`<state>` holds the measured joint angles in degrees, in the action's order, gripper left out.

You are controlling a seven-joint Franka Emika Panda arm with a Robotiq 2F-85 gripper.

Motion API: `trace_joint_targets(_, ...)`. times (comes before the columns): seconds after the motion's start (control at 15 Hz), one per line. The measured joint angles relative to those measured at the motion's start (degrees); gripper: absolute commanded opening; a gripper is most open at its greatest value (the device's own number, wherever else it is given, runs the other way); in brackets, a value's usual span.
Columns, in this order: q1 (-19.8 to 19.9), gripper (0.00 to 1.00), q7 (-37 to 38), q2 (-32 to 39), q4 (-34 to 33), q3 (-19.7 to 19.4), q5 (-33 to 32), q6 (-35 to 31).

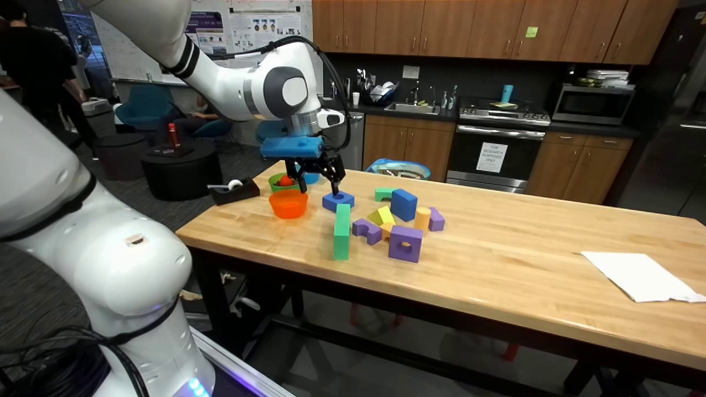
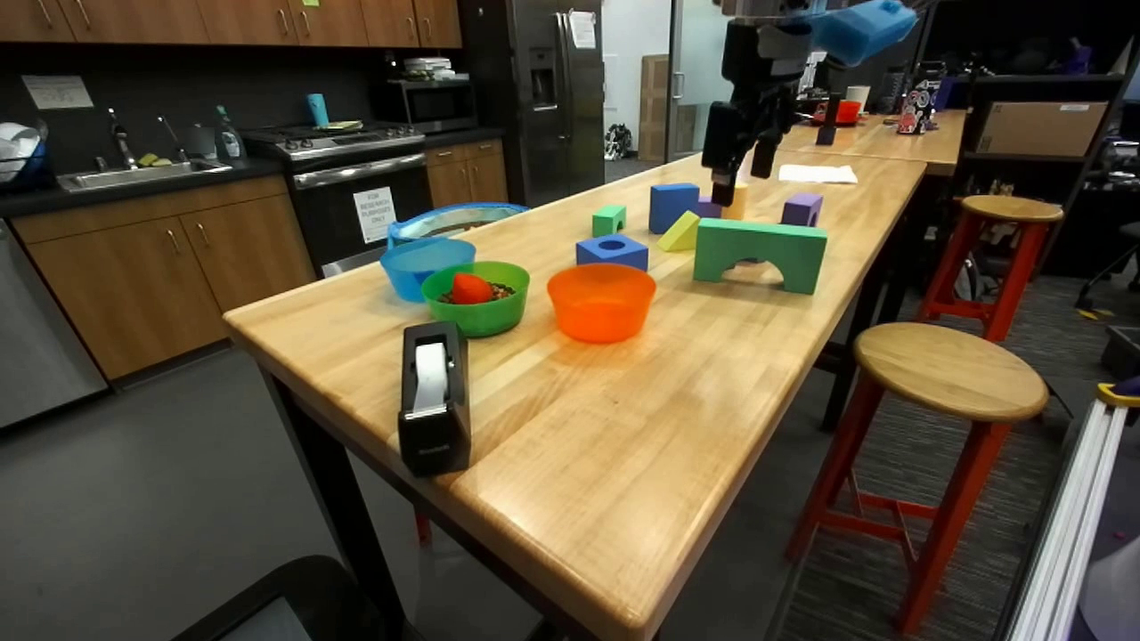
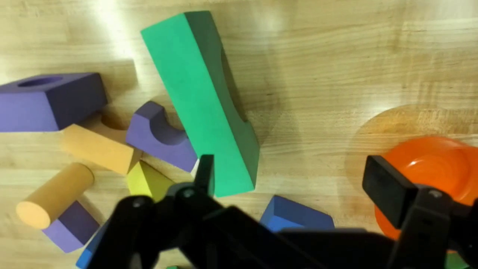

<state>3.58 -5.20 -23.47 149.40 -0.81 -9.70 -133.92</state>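
Observation:
My gripper [image 1: 319,192] hangs above the table, its jaws wide apart with nothing between them. In the wrist view, the left finger overlaps one end of a long green arch block [image 3: 198,101], which stands on its two feet in an exterior view [image 2: 757,236]. Below the gap lies a blue block [image 3: 298,213], partly hidden by the gripper; its round hole shows in an exterior view where the blue block [image 2: 613,252] lies flat. The right finger overlaps an orange bowl [image 3: 440,160]. I cannot see the gripper touching any of these.
Beside the green arch are a purple block with a hole [image 1: 397,253], a purple arch [image 1: 367,230], a yellow wedge [image 1: 381,216], an orange cylinder [image 1: 422,219] and a tall blue block [image 1: 404,205]. A green bowl [image 2: 485,319] holding something red, a blue bowl [image 2: 414,267] and a tape dispenser [image 2: 434,445] stand near the table's end.

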Motion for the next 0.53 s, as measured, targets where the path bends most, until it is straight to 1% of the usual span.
trace_joint_targets(0.13, -0.37, 1.00, -3.10, 0.00, -0.23, -0.75, 0.20, -0.28)
trace_joint_targets(0.33, -0.43, 1.00, -6.19, 0.09, -1.39, -2.02, 0.15, 1.01)
trace_joint_targets(0.53, -0.22, 1.00, -10.17, 1.02, -3.51, -4.25, 0.15, 2.06)
